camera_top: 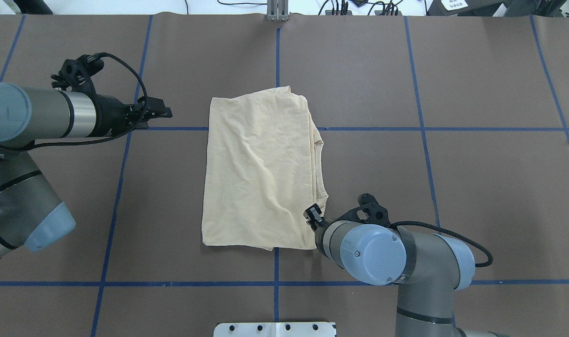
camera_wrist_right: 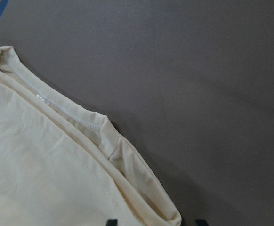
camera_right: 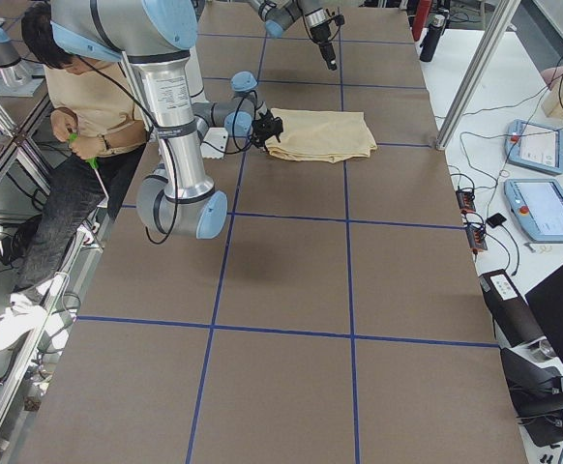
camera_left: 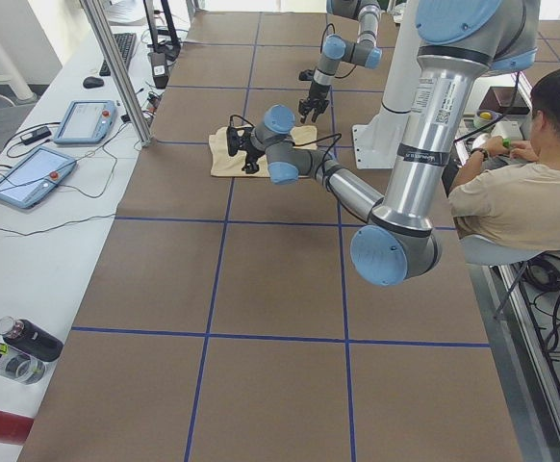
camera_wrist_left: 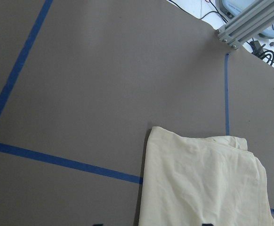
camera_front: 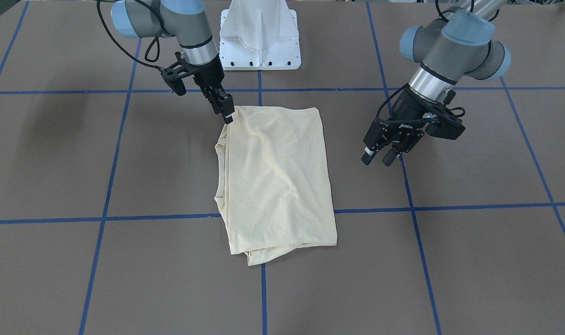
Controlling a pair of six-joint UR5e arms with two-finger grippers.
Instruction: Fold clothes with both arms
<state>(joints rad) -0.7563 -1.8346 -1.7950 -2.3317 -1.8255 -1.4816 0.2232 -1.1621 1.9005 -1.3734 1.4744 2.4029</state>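
The cream T-shirt [camera_front: 277,181] lies folded into a rumpled rectangle in the middle of the table [camera_front: 473,260], print out of sight, straddling one of the blue tape lines [camera_front: 147,217]. The right gripper [camera_front: 227,115] is down at the shirt's corner nearest the robot's base, pointing steeply at the fabric. Its wrist camera shows the two fingertips [camera_wrist_right: 111,221] spread apart with the layered corner and a stitched hem [camera_wrist_right: 57,108] just in front of them: jaws released, nothing pinched. Whether the tips touch the cloth, I cannot tell. Over on the other side, the left gripper [camera_front: 377,159] hangs above bare table, well apart from the shirt's edge, tilted down and toward the fabric, its fingers parted too and holding nothing. Its wrist view takes in the shirt's far corner [camera_wrist_left: 198,146] and brown table beyond.
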